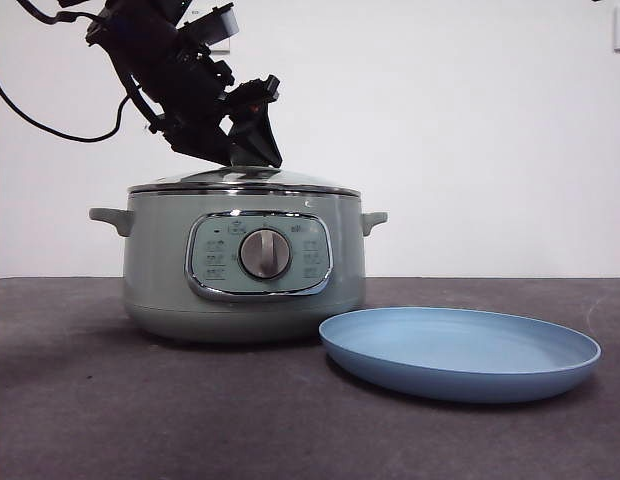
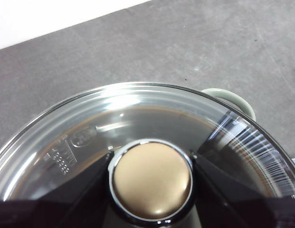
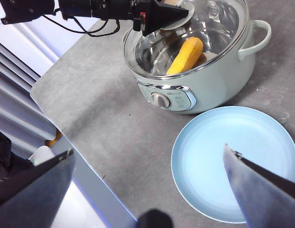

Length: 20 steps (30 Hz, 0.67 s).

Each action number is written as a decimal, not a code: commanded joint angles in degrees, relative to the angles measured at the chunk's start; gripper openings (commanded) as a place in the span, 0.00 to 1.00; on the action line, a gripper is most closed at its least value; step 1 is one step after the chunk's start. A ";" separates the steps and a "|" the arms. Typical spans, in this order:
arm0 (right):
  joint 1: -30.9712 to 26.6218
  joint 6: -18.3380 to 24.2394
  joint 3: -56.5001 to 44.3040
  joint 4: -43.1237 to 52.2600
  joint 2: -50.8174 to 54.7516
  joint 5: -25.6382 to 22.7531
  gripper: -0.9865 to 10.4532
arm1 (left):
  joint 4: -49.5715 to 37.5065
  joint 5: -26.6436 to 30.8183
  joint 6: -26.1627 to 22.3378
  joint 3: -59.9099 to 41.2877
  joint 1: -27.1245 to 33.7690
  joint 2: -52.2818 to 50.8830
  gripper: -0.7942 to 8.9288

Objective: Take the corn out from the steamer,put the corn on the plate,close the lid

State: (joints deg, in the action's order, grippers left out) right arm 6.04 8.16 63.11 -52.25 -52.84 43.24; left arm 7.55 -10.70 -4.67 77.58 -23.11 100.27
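The sage-green steamer [image 1: 150, 270] stands left of centre with the glass lid [image 1: 290, 182] resting on it. My left gripper [image 1: 252, 150] comes down from the upper left, its jaws closed against both sides of the lid's knob [image 2: 152, 178]. In the right wrist view the yellow-orange corn [image 3: 185, 54] lies inside the steamer [image 3: 204, 80], seen through the lid [image 3: 219, 19]. The light-blue plate [image 1: 460, 350] lies empty to the right of the pot. My right gripper [image 3: 148, 149] is open and empty, high above the table beside the plate [image 3: 242, 161].
The dark grey table [image 1: 90, 400] runs to an edge beside the steamer [image 3: 52, 95], with pale frame parts beyond it. A black cable [image 1: 50, 125] hangs from the left arm. One steamer handle [image 2: 233, 97] sticks out past the lid.
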 commanded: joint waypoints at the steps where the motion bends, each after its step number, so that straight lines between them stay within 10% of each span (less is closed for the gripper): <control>1: 0.07 0.26 0.13 0.48 -0.04 -0.17 0.56 | 1.57 -0.09 0.17 -0.48 -0.09 0.59 0.10; 20: 0.07 0.24 0.13 0.77 -0.44 -0.37 0.56 | 2.01 -0.37 0.20 2.97 -0.04 -3.39 0.07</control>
State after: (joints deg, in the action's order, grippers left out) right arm 6.04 8.16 63.09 -51.81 -53.04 42.89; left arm 10.70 -10.66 -4.67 79.05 -23.11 98.96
